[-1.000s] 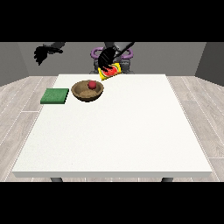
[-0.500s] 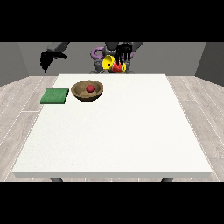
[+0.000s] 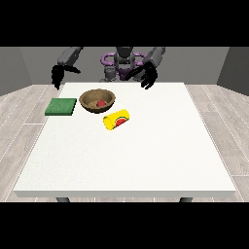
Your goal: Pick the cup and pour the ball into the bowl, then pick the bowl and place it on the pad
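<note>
A yellow cup (image 3: pixel 116 119) with a red mark lies on its side on the white table (image 3: pixel 146 155), just right of and nearer the camera than the bowl. The brown bowl (image 3: pixel 97 100) stands upright with a red ball (image 3: pixel 101 103) inside it. A green pad (image 3: pixel 61 106) lies flat to the left of the bowl. The hand at the view's right (image 3: pixel 148 77) hangs above the table's far edge with fingers drooping, holding nothing. The hand at the view's left (image 3: pixel 58 75) hovers past the table's far left corner, also holding nothing.
The robot's torso (image 3: pixel 122 63) stands behind the table's far edge. A wooden floor (image 3: pixel 19 107) surrounds the table.
The cup has left the hand at the view's right and now lies on the table beside the bowl. That hand has drawn back to the right. The ball stays in the bowl.
</note>
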`<state>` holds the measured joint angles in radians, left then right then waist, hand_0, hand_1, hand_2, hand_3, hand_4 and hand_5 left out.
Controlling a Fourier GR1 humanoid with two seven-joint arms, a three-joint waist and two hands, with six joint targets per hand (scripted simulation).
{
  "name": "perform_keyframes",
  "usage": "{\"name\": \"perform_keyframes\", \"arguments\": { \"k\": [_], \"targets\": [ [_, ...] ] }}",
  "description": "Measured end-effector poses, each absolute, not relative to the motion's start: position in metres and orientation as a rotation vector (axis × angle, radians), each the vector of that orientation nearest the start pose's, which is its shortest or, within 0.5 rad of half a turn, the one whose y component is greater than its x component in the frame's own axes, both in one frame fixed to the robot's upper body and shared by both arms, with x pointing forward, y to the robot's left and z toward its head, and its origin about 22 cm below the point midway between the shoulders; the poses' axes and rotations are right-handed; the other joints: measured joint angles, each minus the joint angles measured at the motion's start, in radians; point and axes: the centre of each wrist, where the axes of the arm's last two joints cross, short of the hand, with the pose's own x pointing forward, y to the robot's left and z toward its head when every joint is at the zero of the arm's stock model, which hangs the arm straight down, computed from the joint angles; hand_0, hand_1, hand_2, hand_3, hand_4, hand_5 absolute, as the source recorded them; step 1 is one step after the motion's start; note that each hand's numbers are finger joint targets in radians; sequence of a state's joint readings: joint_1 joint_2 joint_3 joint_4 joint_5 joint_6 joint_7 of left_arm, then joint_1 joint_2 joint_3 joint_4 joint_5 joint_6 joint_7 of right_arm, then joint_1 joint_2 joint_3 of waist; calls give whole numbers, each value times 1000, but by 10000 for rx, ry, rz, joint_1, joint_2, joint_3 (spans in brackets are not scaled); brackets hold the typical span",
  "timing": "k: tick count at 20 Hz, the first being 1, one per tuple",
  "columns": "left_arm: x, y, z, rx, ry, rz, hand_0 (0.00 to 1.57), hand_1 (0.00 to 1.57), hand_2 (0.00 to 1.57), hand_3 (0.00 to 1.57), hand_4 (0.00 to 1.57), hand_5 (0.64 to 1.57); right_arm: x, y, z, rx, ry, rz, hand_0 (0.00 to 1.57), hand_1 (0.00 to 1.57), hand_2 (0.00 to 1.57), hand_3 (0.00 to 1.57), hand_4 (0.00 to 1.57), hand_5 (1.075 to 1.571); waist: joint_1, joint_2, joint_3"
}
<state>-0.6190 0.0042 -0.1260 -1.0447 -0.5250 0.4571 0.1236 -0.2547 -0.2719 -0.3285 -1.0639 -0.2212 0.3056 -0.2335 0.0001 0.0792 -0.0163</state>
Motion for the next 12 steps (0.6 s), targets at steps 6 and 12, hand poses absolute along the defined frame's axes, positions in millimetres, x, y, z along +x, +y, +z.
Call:
{"name": "perform_keyframes", "arguments": {
  "k": [6,12],
  "targets": [
    [345,149,28,2696,-17931,-2526,0,0,0,0,0,1563,302,-321,-26,176,-16439,-1617,0,0,0,0,313,1569,729,525,102],
    [336,181,15,1607,-18389,-2316,0,0,0,0,0,1565,311,-302,-40,35,-16315,-2090,0,0,0,0,257,1567,962,688,150]
  ]
}}
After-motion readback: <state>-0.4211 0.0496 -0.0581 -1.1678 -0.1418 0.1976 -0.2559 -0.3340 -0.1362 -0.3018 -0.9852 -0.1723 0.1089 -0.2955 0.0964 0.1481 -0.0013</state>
